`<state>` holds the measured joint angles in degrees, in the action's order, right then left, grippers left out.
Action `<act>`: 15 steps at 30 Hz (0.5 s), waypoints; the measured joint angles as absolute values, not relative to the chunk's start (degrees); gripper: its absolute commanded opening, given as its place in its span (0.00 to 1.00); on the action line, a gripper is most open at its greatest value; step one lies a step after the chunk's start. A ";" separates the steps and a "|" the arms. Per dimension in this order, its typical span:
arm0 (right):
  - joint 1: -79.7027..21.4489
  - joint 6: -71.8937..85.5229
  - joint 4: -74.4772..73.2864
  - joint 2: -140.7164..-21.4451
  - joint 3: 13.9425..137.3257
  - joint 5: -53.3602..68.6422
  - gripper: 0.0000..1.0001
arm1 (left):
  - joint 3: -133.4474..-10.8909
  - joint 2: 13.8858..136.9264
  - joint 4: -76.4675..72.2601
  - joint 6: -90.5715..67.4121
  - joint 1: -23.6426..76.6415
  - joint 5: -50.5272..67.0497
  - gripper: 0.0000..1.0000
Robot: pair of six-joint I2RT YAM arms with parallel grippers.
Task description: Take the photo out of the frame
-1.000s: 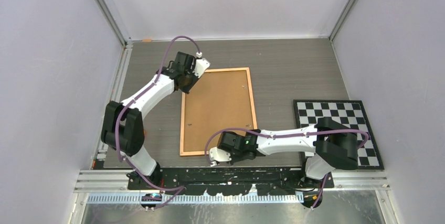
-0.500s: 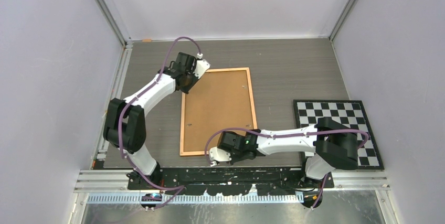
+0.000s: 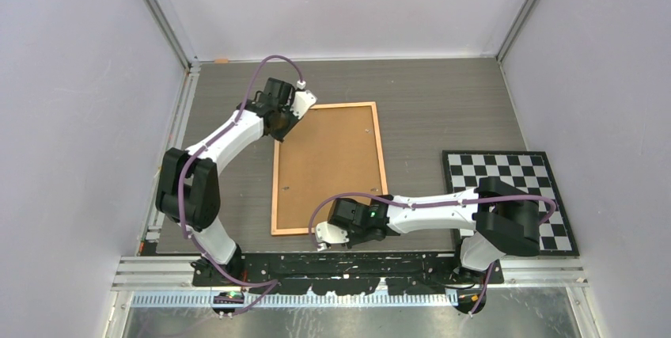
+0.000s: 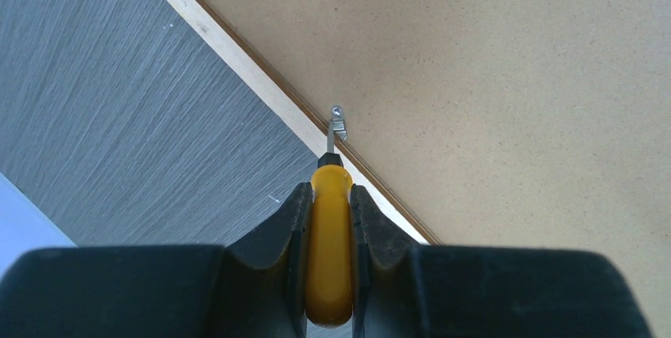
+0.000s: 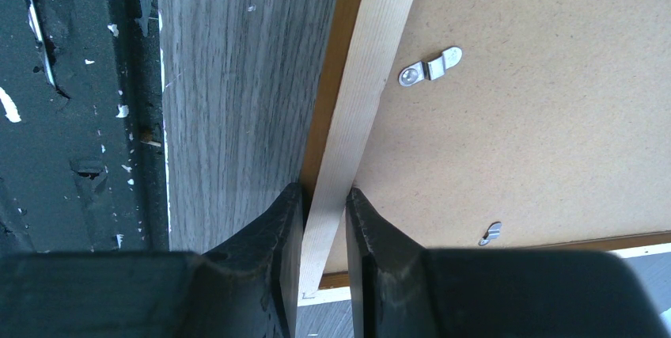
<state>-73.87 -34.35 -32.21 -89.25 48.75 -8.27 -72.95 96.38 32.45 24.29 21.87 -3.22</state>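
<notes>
While the left gripper [image 4: 328,195] pinches a yellow tool handle [image 4: 330,267] tightly between its fingers [image 4: 291,223], the metal tip just ahead of them meets a small turn clip [image 4: 338,119] on the brown backing board [image 4: 514,116], beside the frame [image 4: 237,51] border. The right gripper [image 5: 324,195] is clamped on the frame's pale wooden rail, one finger on either side; a second clip [image 5: 429,67] lies ahead to their right. Outward, the frame rests back-up on the grey table [image 5: 237,77], and the photo is hidden from sight.
</notes>
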 measured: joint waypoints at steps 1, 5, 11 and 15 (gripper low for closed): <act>-73.87 -34.35 -32.21 -89.25 48.75 -8.27 0.28 | -72.97 96.38 32.53 24.27 21.82 -2.92 0.00; -73.87 -34.35 -32.21 -89.25 48.75 -8.27 0.28 | -72.99 96.38 32.58 24.21 21.67 -2.44 0.00; -73.87 -34.35 -32.23 -89.25 48.75 -8.27 0.27 | -73.08 96.40 32.58 23.75 21.61 -1.93 0.00; -73.87 -34.33 -32.23 -89.25 48.75 -8.27 0.27 | -73.28 96.42 32.62 22.57 21.37 -1.41 0.00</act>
<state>-73.87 -34.33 -32.23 -89.25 48.75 -8.27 -73.28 96.42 32.62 22.57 21.37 -1.41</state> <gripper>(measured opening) 0.283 0.190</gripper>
